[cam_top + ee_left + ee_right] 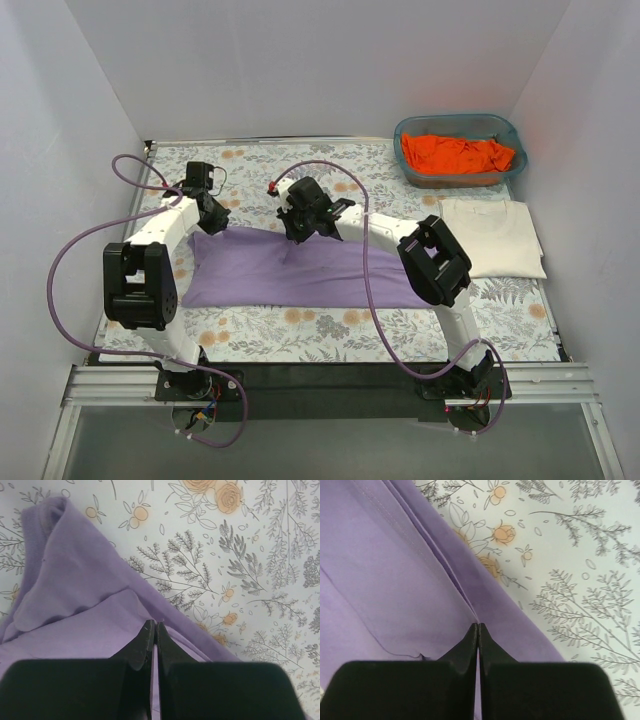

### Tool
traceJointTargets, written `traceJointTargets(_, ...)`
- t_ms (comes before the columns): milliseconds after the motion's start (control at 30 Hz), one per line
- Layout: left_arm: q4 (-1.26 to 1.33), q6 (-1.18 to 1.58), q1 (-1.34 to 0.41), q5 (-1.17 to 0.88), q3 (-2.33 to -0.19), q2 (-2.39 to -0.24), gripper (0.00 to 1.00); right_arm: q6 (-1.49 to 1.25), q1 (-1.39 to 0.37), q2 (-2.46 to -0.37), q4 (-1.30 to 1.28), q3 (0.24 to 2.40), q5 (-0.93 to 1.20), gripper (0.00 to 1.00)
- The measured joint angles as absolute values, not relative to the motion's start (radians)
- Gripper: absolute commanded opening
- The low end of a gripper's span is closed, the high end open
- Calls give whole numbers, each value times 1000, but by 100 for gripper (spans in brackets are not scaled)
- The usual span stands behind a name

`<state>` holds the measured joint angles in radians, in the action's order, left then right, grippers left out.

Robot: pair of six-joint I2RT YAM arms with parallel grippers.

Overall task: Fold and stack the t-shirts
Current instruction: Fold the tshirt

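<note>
Desk [330,385]: it is carrying everything, with both arms bolted at its near edge.
Floral tablecloth [300,330]: it is covering the desk top under the shirts.
Lavender t-shirt [300,275]: it is lying spread as a wide band across the middle of the tablecloth, between the two arms. Its far edge is rising a little where the arms are meeting it. One sleeve [45,555] is lying folded over near the left arm.
Cream t-shirt [492,235]: it is lying folded flat at the right side, just beside the lavender one.
Teal basket [460,118]: it is sitting at the far right corner, beyond the cream t-shirt.
Orange t-shirt [455,153]: it is lying crumpled inside the basket.
Left gripper [152,627]: its jaws are pressing together, pinching a fold at the lavender t-shirt's far left edge.
Right gripper [478,627]: its jaws are pressing together, pinching the same shirt's far edge near the middle, where the seams are converging.
</note>
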<state>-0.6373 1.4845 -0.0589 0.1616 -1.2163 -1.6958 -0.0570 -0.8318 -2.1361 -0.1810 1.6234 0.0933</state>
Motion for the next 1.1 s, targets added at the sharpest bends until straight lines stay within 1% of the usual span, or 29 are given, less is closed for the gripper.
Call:
traceJointTargets(167,-616,1484,-59,137,-1216,-1696,0,32,-845,-2134,-186,1633,16,1)
traceJointTargets(367,-619,1485,-59,138,-1216,-1694,0,125,-901,-2124,-202,1633,-65,1)
traceJointTargets(600,-620,1489,-54,143,-1169,-1626,0,191,-966,-2092,-217,1620,-123,1)
traceJointTargets(833,-621,1497,-31,146,-1106,-1551,0,228,-989,-2062,-229,1605,-131,1)
traceJointTargets(1100,-611,1507,9,133,-1011,-1491,0,242,-993,-2054,-237,1565,-68,1)
